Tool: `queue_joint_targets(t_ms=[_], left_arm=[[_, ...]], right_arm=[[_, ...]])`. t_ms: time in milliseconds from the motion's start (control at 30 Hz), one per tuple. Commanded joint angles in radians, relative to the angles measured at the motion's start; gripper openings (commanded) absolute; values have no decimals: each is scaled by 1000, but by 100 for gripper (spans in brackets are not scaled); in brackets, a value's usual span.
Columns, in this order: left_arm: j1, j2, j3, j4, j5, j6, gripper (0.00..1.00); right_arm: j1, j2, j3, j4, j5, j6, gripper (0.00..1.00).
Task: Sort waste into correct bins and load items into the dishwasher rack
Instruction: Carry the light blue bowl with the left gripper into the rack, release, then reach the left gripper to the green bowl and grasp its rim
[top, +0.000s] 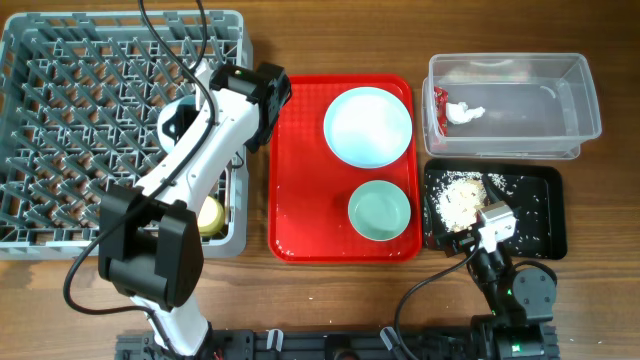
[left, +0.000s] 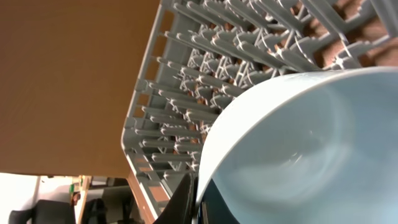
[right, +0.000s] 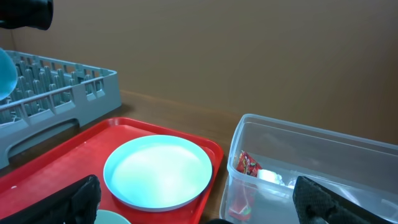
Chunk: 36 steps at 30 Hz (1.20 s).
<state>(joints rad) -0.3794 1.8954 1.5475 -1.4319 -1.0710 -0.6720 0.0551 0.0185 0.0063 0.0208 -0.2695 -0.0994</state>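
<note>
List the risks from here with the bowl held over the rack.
1. The left gripper pinches the bowl by its rim alone, tilted above the dishwasher rack pegs; it may slip or land crooked.
2. The yellow cup sits in the rack close beside the left arm; pulling back might knock it.

a brown wooden table (top: 330, 40) with visible grain lay under soft, even light. behind it rose a plain brown panel (right: 249, 50). past the table's edge, the left wrist view showed a pale patch of room (left: 37, 186) with dark blurred shapes.
</note>
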Motion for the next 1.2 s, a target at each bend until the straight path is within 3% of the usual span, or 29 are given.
queue_joint_targets(t_ms=[0, 167, 500, 1000, 1167], left_arm=[[13, 37, 5, 3, -50, -23, 4], [14, 48, 5, -104, -255, -13, 4], [11, 119, 5, -41, -157, -14, 4], [-26, 134, 5, -195, -323, -17, 4], [-21, 134, 5, -135, -230, -17, 4]], right_arm=[[-7, -5, -1, 4, -13, -6, 100], [-7, -5, -1, 4, -13, -6, 100], [-7, -5, -1, 4, -13, -5, 99], [-7, -5, -1, 4, -13, -6, 100], [-7, -5, -1, 4, -13, -6, 100]])
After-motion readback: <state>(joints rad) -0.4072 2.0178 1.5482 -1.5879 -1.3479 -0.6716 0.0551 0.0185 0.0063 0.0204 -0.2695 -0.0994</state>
